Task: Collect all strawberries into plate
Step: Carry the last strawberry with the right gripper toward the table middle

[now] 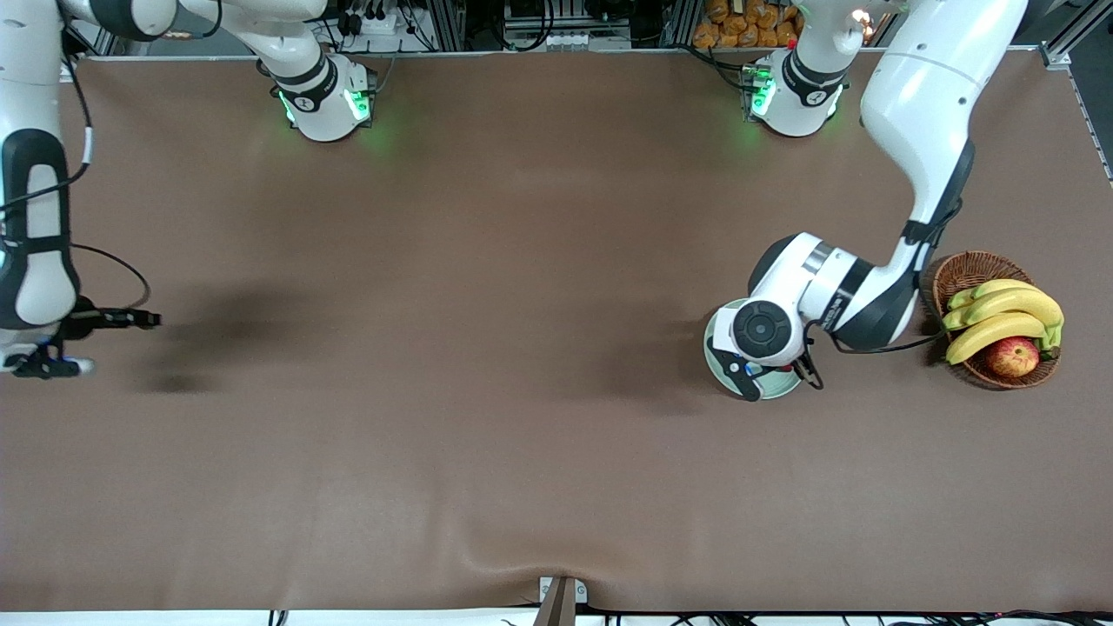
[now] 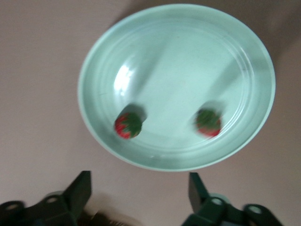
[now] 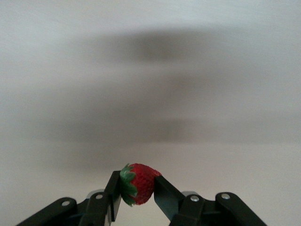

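Right wrist view: glossy red strawberry (image 3: 140, 183), green-topped.

Seen from high above, facing both arm bases across the whole brown counter (image 1: 487, 417). Close down from the left wrist onto the mint plate (image 2: 244, 61), the same plate (image 1: 715, 358) partly hidden under that arm from above. Low from the right wrist, past its pincer (image 3: 137, 187), over bare counter.

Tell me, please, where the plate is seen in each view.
Front: the plate lies beside the basket, mostly hidden under the left gripper.
Left wrist: it fills the picture, holding two strawberries.
Right wrist: not in it.
Shared landmark: the brown table.
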Tool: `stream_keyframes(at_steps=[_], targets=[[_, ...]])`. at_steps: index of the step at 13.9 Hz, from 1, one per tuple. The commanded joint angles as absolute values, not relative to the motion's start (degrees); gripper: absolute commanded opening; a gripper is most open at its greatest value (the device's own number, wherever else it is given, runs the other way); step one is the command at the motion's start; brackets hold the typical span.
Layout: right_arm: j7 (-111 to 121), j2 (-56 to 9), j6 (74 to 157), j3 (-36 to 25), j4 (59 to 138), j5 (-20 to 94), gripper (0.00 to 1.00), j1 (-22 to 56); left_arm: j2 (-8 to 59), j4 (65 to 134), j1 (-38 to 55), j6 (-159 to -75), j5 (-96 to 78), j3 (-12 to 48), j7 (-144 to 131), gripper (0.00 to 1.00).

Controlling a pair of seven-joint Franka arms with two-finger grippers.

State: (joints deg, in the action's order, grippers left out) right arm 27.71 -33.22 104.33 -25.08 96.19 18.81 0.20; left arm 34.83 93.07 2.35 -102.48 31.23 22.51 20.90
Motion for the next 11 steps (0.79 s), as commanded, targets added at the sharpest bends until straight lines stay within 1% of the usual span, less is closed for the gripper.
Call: stream_keyframes(at_steps=[1, 4, 7, 9, 10, 11], targets=[[17.01, -32.96, 100.73, -25.22, 93.78, 23.63, 0.0, 5.34, 29.28, 92.21, 1.06, -100.39, 27.0, 22.77, 21.44, 1.0], [5.49, -33.13, 100.37, -25.14, 92.46, 30.12, 0.0, 11.41, 29.44, 85.1, -1.13, -98.09, 24.0, 22.76, 21.97, 1.0], [-6.64, -33.57, 101.68, -25.05, 92.2, 37.86, 0.0, 18.61, 28.31, 81.66, -3.68, -97.91, 23.56, 23.2, 25.82, 1.0], [-14.98, -33.75, 106.24, -24.96, 92.2, 42.0, 0.0, 23.27, 24.63, 81.48, -5.88, -96.51, 17.52, 22.94, 26.89, 1.0], [-19.03, -34.19, 108.35, -24.96, 92.2, 43.58, 0.0, 26.08, 24.17, 80.87, -6.5, -93.55, 15.4, 22.77, 26.98, 1.0], [-22.55, -34.62, 110.72, -24.96, 92.2, 45.77, 0.0, 28.89, 23.82, 78.86, -6.94, -90.99, 14.86, 22.76, 26.72, 1.0]])
